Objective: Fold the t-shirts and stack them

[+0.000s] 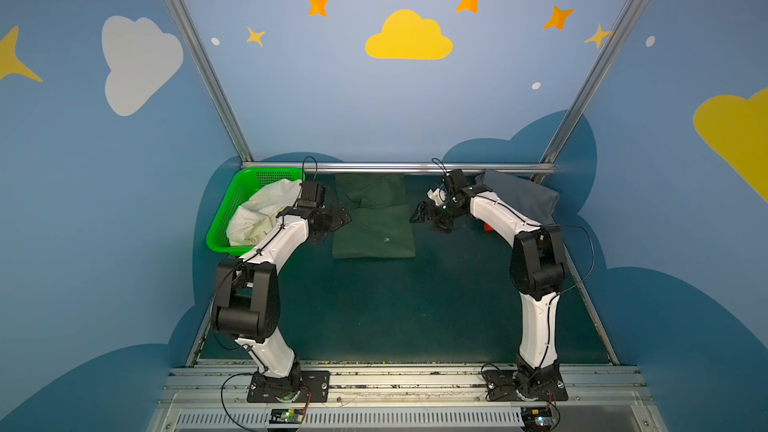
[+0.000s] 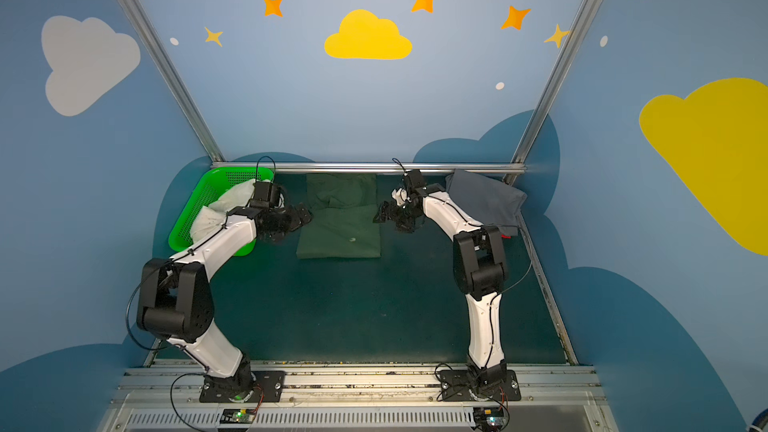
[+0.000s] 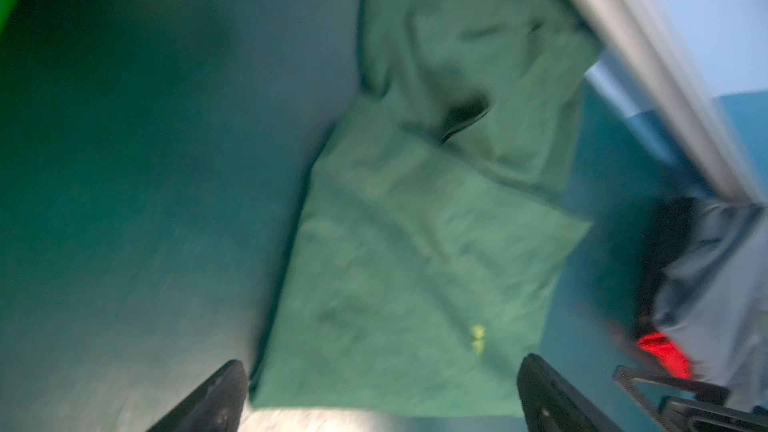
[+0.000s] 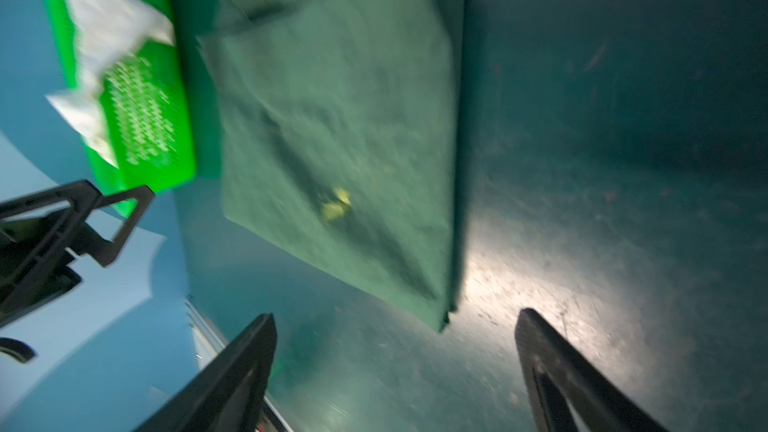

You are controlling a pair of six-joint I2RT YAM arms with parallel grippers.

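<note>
I can only see a tiny bit of the red shirt (image 1: 486, 226), at about two o'clock on the mat (image 1: 395, 305), peeking from under the grey shirt (image 1: 519, 197) behind my right arm (image 1: 498, 213), and both wrist pictures are blurry.

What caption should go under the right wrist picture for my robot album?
Open right gripper hovers by the folded dark green t-shirt, with a cream t-shirt in the green basket beyond.
</note>
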